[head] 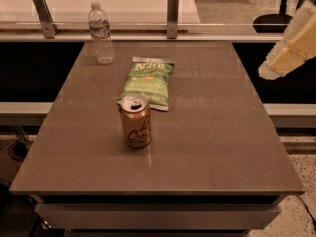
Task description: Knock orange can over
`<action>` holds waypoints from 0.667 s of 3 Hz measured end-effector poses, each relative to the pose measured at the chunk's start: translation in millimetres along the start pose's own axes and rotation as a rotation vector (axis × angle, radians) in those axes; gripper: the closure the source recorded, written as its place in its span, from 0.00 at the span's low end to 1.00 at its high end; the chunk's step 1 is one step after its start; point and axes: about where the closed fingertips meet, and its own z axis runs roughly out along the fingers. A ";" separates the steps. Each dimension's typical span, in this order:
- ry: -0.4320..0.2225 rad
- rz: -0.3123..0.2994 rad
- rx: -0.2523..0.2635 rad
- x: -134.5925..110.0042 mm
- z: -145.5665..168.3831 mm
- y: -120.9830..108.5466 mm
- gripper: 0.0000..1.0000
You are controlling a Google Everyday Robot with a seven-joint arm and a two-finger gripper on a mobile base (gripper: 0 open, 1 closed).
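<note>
Orange can [135, 121] stands upright, front-centre on the table [222, 147], just before the chip bag [147, 82]. My hand [289, 46] hangs beyond the right edge, well apart, placed for a sideways sweep; open or closed, I cannot tell.

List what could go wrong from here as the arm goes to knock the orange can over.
1. The gripper hangs off to the right of the table, far from the upright orange can; a sweep could miss it.
2. The green chip bag lies just behind the can, so a sweep may drag it too.
3. A toppled can might roll off the table.
</note>
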 end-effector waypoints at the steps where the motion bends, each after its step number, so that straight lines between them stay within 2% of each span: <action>1: -0.090 0.008 -0.042 1.1 26.0 7.1 0.00; 2: -0.193 0.031 -0.096 3.4 57.5 23.2 0.00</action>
